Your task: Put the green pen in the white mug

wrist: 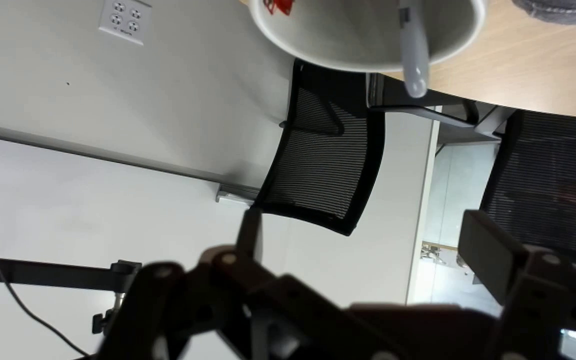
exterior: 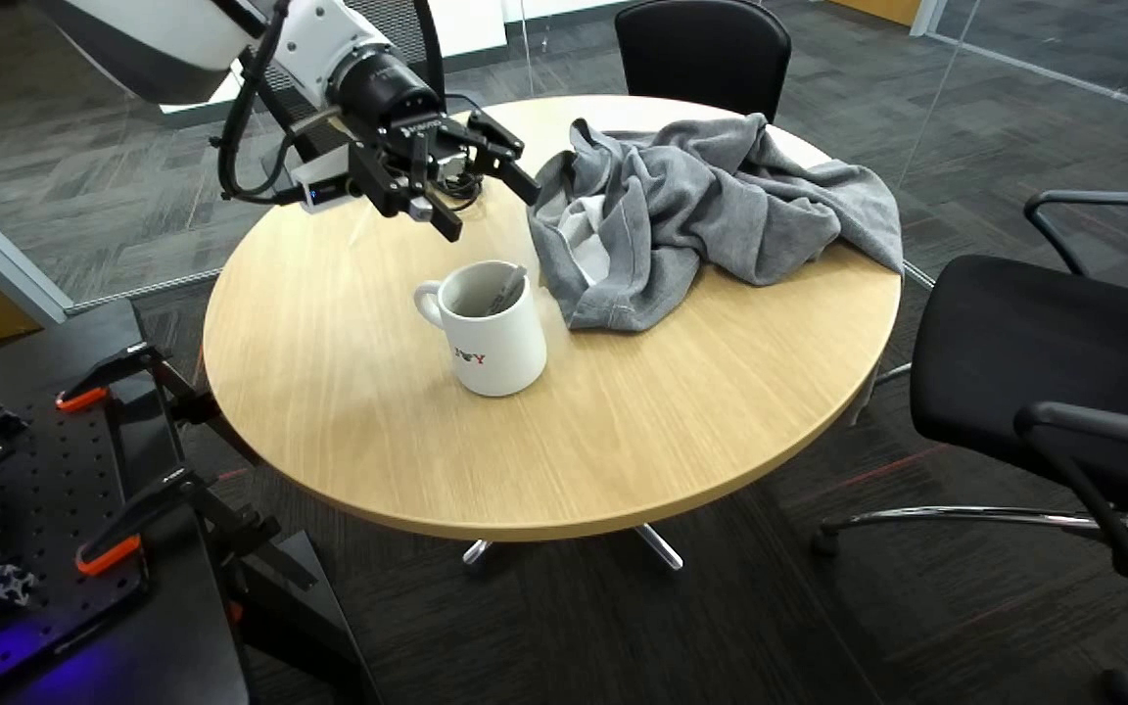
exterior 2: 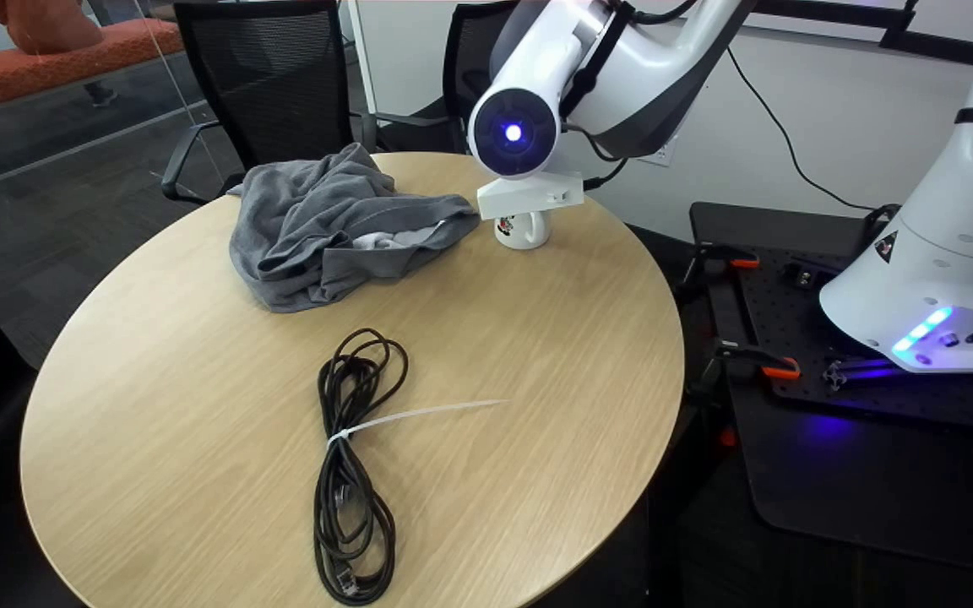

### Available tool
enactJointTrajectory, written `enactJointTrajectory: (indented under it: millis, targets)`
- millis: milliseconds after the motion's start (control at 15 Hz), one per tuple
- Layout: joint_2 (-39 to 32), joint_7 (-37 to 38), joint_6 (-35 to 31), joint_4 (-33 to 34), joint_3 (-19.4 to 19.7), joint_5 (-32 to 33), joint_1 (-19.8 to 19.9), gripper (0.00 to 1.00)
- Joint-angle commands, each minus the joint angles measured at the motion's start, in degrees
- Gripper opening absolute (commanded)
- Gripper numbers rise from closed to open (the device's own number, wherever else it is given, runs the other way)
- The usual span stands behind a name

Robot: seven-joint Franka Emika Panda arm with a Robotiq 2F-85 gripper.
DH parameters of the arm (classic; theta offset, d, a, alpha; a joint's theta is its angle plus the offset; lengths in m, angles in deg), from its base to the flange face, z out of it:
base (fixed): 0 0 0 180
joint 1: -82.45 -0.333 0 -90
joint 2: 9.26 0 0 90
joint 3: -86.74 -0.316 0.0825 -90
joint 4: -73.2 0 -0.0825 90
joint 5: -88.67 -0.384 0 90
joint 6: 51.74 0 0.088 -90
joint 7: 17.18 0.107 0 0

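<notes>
Gaping wide, the pincer [exterior: 492,213] hangs near a smooth mug [exterior: 502,354] holding a slender pen [wrist: 414,52].

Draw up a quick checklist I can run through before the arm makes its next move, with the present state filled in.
1. The pen inside the white mug: ok, leaning, with one end poking out.
2. The pen's colour is green: cannot tell; what shows of it looks greyish.
3. The white mug upright: ok.
4. The tool open and holding nothing: ok.
5. The tool clear of the white mug: ok, a gap shows in the wrist view.
6. The grey garment off the white mug: ok, though close beside it.
</notes>
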Motion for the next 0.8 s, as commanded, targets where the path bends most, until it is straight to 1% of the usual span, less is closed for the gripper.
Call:
enactJointTrajectory:
  millis: [0, 333, 733]
  targets:
    - [1.9, 2.1, -0.5, -1.7, 0.0, 0.7, -0.2, 1.0]
    - [7.4, 2.0, 2.7, -4.6, -0.9, 0.2, -1.9, 1.0]
    - [13.3, 1.4, 8.4, -5.6, -2.7, -0.2, -4.2, 1.0]
